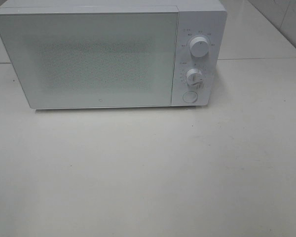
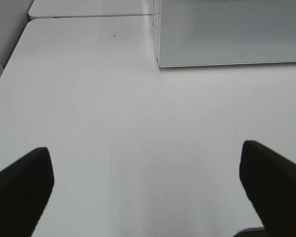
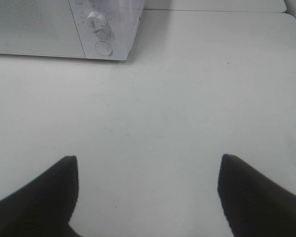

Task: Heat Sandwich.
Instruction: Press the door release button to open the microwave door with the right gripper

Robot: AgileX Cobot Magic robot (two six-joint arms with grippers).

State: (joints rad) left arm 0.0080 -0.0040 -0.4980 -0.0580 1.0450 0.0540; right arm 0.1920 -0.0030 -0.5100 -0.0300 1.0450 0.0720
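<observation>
White microwave (image 1: pixel 108 54), door shut, sits at the worktop (image 1: pixel 148 173) back edge; left gripper (image 2: pixel 145 148) and right gripper (image 3: pixel 148 157) gape wide, empty.

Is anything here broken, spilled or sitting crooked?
Nothing stands out. The microwave sits flat on the table with its door shut and both knobs in place. No spill or damage shows. The only curiosity is that no sandwich is in view anywhere, and the door hides whatever is inside.
</observation>
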